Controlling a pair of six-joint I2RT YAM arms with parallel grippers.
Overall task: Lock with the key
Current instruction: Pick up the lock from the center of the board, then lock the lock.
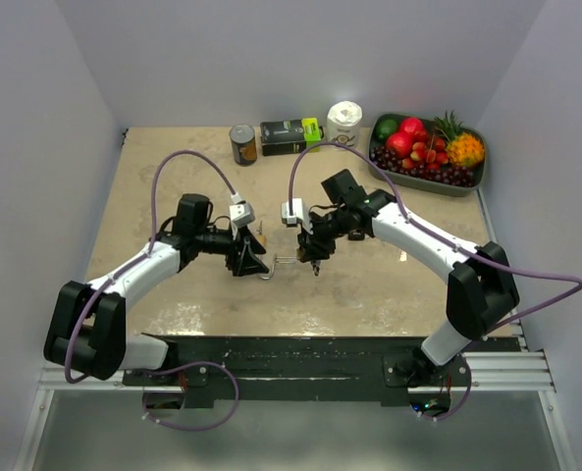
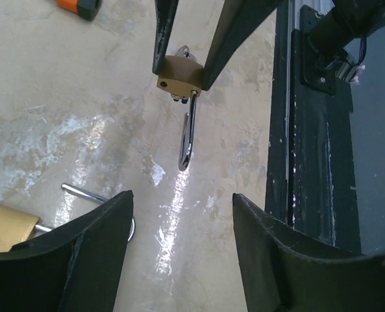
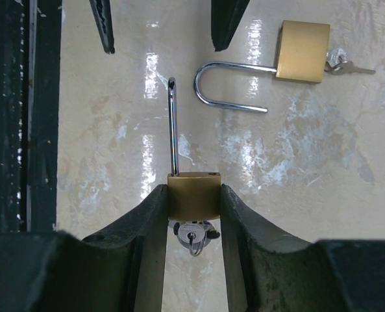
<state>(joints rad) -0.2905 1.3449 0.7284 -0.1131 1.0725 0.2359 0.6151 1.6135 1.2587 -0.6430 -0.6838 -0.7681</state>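
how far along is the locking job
Done: the right gripper clamps one padlock by its brass body, key in its base. In hand: the open left gripper faces its shackle, which stands open. Left: push the shackle in and turn the key. A second padlock lies open on the table.

Beige table (image 1: 173, 177), loose padlock (image 3: 302, 51), can (image 1: 242, 143), box (image 1: 291, 135), fruit tray (image 1: 418, 181)

spare padlock (image 3: 302, 51) beside left hand (image 1: 249, 260), can (image 1: 242, 143) behind
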